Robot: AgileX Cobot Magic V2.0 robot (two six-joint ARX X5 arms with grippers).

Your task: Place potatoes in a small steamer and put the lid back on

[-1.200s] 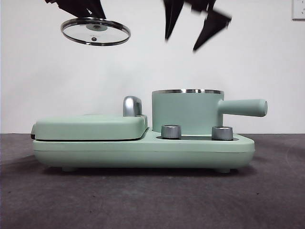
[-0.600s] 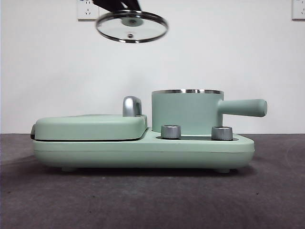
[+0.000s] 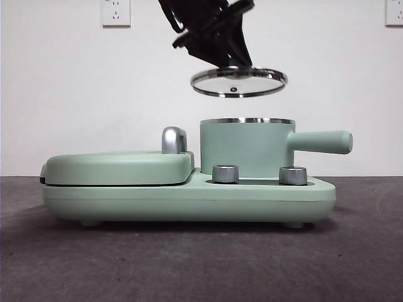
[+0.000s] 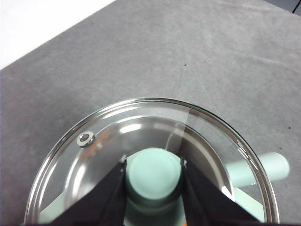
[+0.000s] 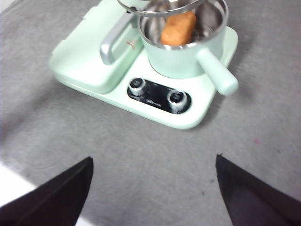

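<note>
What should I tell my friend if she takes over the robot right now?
Left gripper: shut on the lid by its knob, holding it in the air just above the small steamer, not yet touching.
Right gripper: open, holding nothing, back from the cooker.
Done: the potato is inside the steamer.
Left: line the lid up with the steel rim, lower it on, let go.

The lid is hanging above the small steamer; the potato is lying inside it, the grill plate sitting beside.
</note>
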